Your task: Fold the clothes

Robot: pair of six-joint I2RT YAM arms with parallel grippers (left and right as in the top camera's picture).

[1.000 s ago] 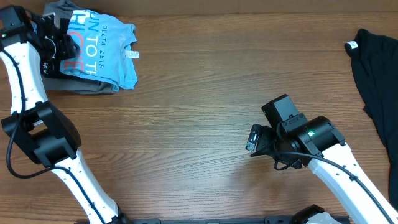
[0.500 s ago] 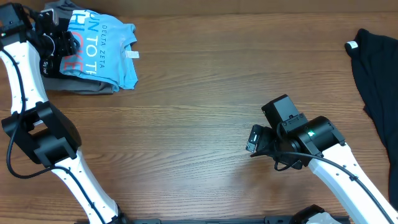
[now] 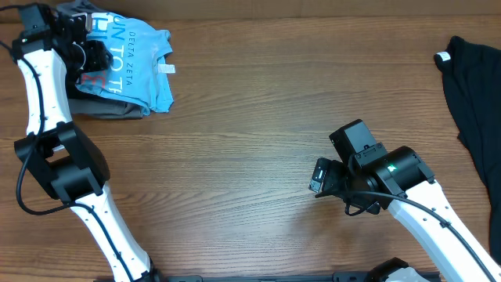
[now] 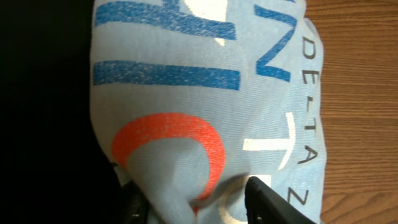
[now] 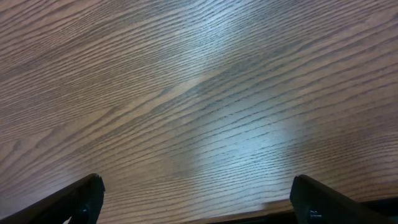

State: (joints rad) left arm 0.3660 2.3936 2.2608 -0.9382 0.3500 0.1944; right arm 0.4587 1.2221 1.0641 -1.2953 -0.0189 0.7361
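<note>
The light blue T-shirt (image 3: 133, 66) lies folded at the far left of the table, its blue, coral-red and white lettering facing up. My left gripper (image 3: 88, 56) sits at its left edge. In the left wrist view a raised fold of the shirt (image 4: 205, 93) fills the gap between the fingers (image 4: 196, 202), which are still part open. A black garment (image 3: 473, 86) with a white tag (image 3: 444, 56) lies spread at the far right edge. My right gripper (image 3: 321, 176) is open and empty over bare wood (image 5: 199, 93), well left of the black garment.
A grey garment (image 3: 102, 110) lies under the blue T-shirt, showing at its front and back edges. The wooden table (image 3: 258, 117) stretches between the two piles. The right arm's body crosses the front right part of the table.
My left gripper has moved a little to the right and farther onto the blue shirt, covering more of the red lettering. The right arm has not moved.
</note>
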